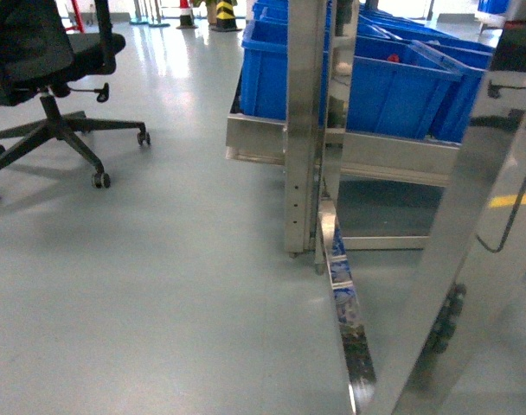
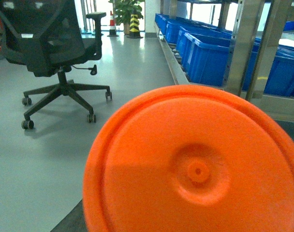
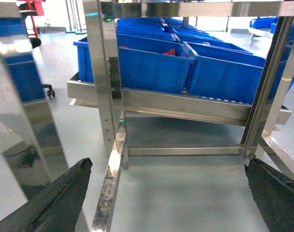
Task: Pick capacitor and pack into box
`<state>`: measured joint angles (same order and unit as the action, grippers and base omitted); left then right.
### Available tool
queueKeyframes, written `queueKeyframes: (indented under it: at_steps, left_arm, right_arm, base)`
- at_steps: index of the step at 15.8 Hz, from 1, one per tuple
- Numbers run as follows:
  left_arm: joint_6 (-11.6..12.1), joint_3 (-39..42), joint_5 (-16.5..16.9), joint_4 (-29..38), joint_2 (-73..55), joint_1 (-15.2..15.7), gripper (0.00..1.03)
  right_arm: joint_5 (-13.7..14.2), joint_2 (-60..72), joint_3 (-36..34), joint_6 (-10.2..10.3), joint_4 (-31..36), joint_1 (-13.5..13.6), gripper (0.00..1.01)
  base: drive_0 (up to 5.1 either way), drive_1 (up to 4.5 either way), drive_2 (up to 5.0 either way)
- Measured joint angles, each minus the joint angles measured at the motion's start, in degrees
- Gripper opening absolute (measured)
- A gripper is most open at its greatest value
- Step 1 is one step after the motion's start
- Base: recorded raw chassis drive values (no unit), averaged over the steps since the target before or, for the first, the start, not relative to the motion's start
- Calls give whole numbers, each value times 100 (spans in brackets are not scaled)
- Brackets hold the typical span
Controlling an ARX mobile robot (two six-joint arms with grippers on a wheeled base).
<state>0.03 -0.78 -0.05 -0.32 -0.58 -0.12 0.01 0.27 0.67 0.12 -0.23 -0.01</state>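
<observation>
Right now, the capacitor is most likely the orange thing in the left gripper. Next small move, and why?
Probably move the base so that the rack and the blue bins shift off to the right. The right gripper hangs open and empty over bare floor, and the orange thing in the left gripper, most likely the capacitor, blocks the left wrist view.

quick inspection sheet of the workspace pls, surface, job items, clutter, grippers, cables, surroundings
surface: grey floor, glossy; no worktable seen
job's things: orange round thing in the left gripper, most likely the capacitor; blue bins in a row on the steel rack, something small and red in one bin, too small to tell; no packing box identified
clutter: none seen
grippers: right gripper open, its dark fingers spread to the view's edges, holding nothing; left gripper mostly hidden by the orange thing it holds
cables: thin grey cable at the right edge of the head view
surroundings: black office chair on casters at left, striped bollard far back
</observation>
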Motion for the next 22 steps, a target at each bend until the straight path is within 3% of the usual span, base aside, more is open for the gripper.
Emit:
queueKeyframes:
  at_steps: [22]
  left_arm:
    - [0, 0, 2, -7, 0, 0, 44]
  right_arm:
    - [0, 0, 0, 2, -9, 0, 98]
  base:
    - [-494, 236, 259]
